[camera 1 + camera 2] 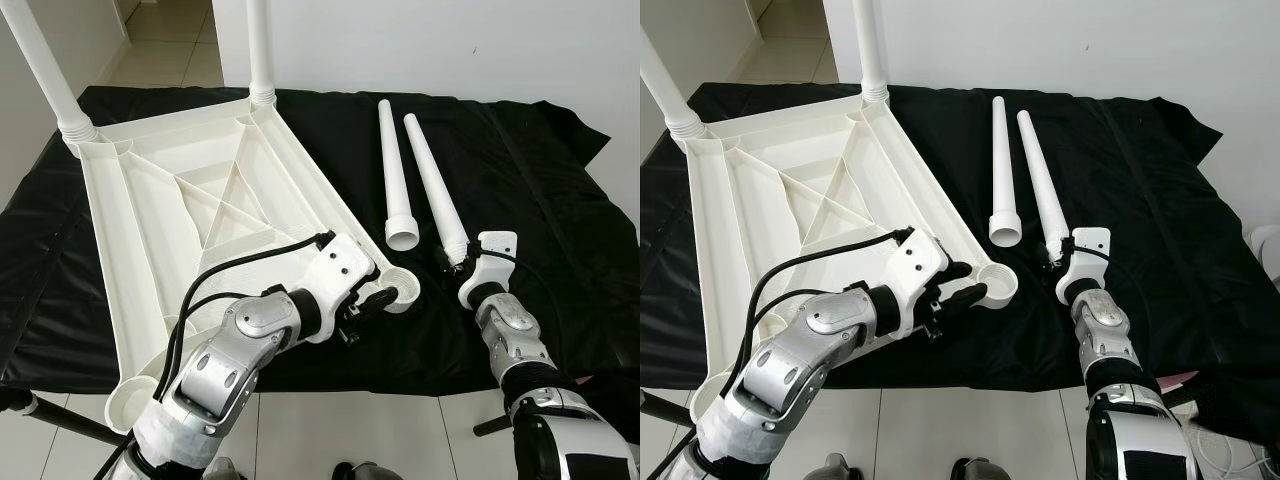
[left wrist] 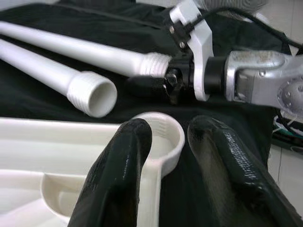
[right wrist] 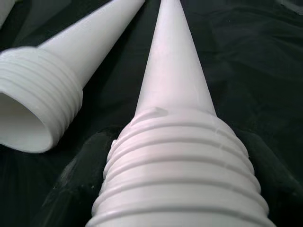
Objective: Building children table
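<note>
Tabletop upside down on black cloth, two legs up | loose leg lengthwise, threaded end near, gripped by right pincer | left pincer parted astride corner socket

tabletop: white plastic, smooth, faintly glossy
legs: white plastic, matt, ribbed threads
cloth: black, slight sheen, creased
fingers: black, glossy
arms: silver metal
</note>
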`<state>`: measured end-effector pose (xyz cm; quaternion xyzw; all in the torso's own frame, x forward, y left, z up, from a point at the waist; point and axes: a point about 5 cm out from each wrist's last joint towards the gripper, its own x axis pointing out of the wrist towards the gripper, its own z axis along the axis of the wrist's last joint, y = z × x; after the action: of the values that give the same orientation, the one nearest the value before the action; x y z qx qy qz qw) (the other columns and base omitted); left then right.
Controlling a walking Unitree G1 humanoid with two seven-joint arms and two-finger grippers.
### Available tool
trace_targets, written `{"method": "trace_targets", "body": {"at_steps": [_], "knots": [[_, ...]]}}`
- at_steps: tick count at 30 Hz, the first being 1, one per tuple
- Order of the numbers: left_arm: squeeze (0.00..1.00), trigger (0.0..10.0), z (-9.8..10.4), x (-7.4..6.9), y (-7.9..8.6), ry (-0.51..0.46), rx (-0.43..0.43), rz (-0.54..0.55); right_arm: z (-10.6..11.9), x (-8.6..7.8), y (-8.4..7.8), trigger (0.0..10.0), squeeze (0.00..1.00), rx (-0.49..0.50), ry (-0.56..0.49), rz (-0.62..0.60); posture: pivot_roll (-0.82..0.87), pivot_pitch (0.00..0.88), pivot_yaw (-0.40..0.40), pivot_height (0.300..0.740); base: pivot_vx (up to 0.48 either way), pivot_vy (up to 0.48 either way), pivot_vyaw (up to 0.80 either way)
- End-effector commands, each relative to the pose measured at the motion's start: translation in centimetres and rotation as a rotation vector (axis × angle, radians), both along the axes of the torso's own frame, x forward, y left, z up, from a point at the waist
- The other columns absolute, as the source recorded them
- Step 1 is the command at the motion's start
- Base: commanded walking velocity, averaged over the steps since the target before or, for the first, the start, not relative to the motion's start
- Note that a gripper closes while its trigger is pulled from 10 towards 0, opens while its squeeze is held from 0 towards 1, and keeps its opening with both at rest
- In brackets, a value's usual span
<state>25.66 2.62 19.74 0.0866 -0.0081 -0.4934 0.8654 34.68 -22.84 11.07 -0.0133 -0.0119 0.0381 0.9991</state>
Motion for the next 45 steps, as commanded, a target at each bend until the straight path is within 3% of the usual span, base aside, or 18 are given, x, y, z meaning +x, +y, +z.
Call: {"method": "trace_targets", "body": {"at_steps": [1,4,11,15,16,17,18,20,23,26,35,36,37,43,45], "knots": [[0.0,10.0,1.1,0.1,0.1,-0.018,-0.031,-0.024,0.6,-0.1,0.1,10.0,0.0,0.008,-0.069,-0.029,0.09,0.082,-0.036,0.74,0.0,0.0,0.0],[0.0,10.0,1.6,1.1,0.7,-0.055,-0.069,0.0,1.7,-0.2,1.6,10.0,0.0,0.022,-0.183,-0.023,0.07,0.066,-0.046,0.74,0.0,0.0,0.0],[0.0,10.0,1.7,2.5,1.7,-0.058,-0.103,0.035,2.7,-0.3,2.7,10.0,0.0,0.014,-0.277,-0.007,0.05,0.043,-0.039,0.74,0.0,0.0,0.0],[0.0,10.0,2.0,3.3,2.3,-0.04,-0.174,0.027,3.5,-0.5,3.6,10.0,0.0,0.019,-0.338,0.008,0.04,0.023,-0.036,0.74,0.0,0.0,0.0],[0.53,10.0,2.1,3.5,2.4,-0.007,-0.202,0.008,3.7,-0.6,4.0,10.0,0.0,0.013,-0.353,0.013,0.03,0.013,-0.034,0.74,0.0,0.0,0.0],[0.53,10.0,2.1,3.5,2.4,-0.007,-0.202,0.008,3.7,-0.6,4.0,10.0,0.0,0.013,-0.353,0.013,0.03,0.013,-0.034,0.74,0.0,0.0,0.0],[1.0,10.0,2.1,3.6,2.4,0.026,-0.231,-0.021,3.8,-0.6,4.3,10.0,0.0,0.004,-0.364,0.02,0.03,0.009,-0.034,0.74,0.0,0.0,0.0],[1.0,10.0,2.2,3.9,2.3,0.106,-0.3,-0.081,4.0,-0.9,5.2,10.0,0.0,0.012,-0.385,0.035,0.02,0.0,-0.029,0.74,0.0,0.0,0.0],[1.0,10.0,1.7,3.8,2.2,0.156,-0.307,-0.145,3.8,-1.3,6.3,10.0,0.0,0.021,-0.395,0.069,0.01,0.0,-0.023,0.74,0.0,0.0,0.0],[1.0,10.0,1.5,3.7,2.1,0.167,-0.303,-0.161,3.7,-1.4,6.5,10.0,0.0,0.023,-0.397,0.08,0.01,0.0,-0.023,0.74,0.0,0.0,0.0],[1.0,10.0,1.1,5.4,1.9,0.201,-0.293,-0.127,3.6,-1.8,8.6,10.0,0.0,0.019,-0.409,0.182,0.01,0.0,-0.024,0.74,0.0,0.0,0.0],[0.65,10.0,1.1,5.6,1.9,0.234,-0.289,-0.14,3.8,-1.9,9.0,10.0,0.0,0.012,-0.417,0.203,0.01,0.0,-0.025,0.74,0.0,0.0,0.0],[0.0,10.0,1.1,5.7,1.8,0.248,-0.278,-0.168,4.0,-1.9,9.4,10.0,0.0,0.006,-0.425,0.235,0.01,0.0,-0.028,0.74,0.0,0.0,0.0],[0.0,10.0,1.8,6.2,2.0,0.279,-0.306,-0.202,4.5,-2.0,10.5,10.0,0.0,0.001,-0.445,0.311,0.02,0.0,-0.033,0.74,0.0,0.0,0.0],[0.0,10.0,2.7,6.9,2.1,0.316,-0.356,-0.194,4.8,-2.1,10.9,10.0,0.0,-0.012,-0.458,0.34,0.02,0.0,-0.036,0.74,0.0,0.0,0.0]]}}
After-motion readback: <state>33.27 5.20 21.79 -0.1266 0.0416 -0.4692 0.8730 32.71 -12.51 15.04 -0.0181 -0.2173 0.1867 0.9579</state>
